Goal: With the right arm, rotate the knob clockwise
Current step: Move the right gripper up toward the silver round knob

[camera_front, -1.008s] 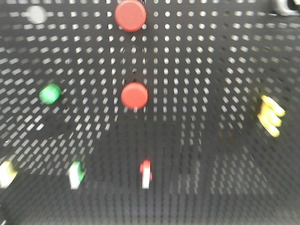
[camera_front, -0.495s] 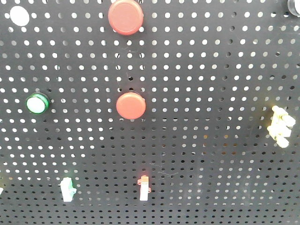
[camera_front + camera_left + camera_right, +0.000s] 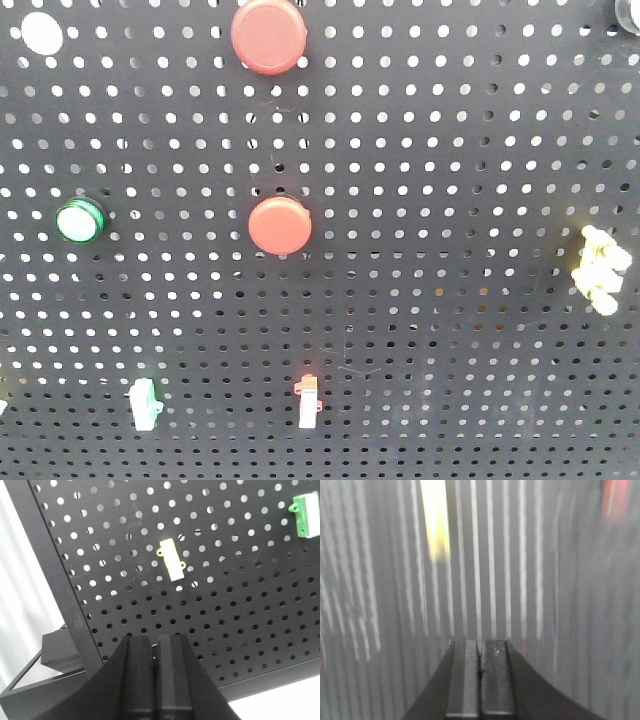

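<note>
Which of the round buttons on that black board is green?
The green button at the left; the upper red button and lower red button sit centrally, the white disc top-left.

Black perforated panel fills the front view, pale light showing through its rows of round holes. From the left wrist it rises above the left jaws. Its black frame post slants down to their left, with a pale wall and a small black box further left and a white surface to their lower right. Beyond the right jaws, all blurs into grey and white vertical streaks.
</note>
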`<state>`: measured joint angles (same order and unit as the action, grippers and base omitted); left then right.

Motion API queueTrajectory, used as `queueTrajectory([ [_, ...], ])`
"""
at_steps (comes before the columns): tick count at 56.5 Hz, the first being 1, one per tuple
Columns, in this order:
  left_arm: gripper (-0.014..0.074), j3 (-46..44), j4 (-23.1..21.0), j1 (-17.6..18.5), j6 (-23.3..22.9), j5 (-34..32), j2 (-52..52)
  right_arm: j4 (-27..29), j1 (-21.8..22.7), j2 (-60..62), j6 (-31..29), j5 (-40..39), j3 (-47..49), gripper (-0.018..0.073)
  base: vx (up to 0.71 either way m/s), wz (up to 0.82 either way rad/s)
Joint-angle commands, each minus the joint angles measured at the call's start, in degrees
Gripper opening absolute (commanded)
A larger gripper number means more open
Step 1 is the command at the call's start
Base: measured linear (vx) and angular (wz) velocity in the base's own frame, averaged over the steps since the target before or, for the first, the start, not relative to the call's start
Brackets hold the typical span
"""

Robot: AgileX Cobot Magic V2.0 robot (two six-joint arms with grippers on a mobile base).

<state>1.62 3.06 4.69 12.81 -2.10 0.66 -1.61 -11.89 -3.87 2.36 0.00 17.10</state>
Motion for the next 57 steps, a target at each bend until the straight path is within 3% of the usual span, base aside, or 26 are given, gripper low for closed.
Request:
queueTrajectory([
  [1,-0.0006,1.87,-0.30,0.45,-0.22,-4.36,0.95,-2.07,0.02,-8.45,-2.36,-0.59,14.26,-0.0008,0.00,0.00],
  [13,-0.0006,1.87,-0.30,0.45,-0.22,-4.36,0.95,-1.33,0.02,-27.95,-2.77,7.48,41.62,-0.0008,0.00,0.00],
  [23,-0.0006,1.87,-0.30,0.45,-0.22,-4.36,0.95,3.89,0.02,-35.91,-1.37,10.28,51.70,-0.0008,0.00,0.00],
  [30,-0.0006,1.87,-0.30,0.45,-0.22,-4.36,0.95,6.60,0.02,-39.75,-3.80,13.81,54.96,-0.0008,0.00,0.00],
  [41,-0.0006,1.87,-0.30,0.45,-0.22,-4.36,0.95,7.90,0.02,-42.96,-24.52,22.95,57.15,-0.0007,0.00,0.00],
  [57,-0.0006,1.87,-0.30,0.45,-0.22,-4.36,0.95,18.63,0.02,-43.93,-51.32,22.44,57.28,0.0094,0.00,0.00],
])
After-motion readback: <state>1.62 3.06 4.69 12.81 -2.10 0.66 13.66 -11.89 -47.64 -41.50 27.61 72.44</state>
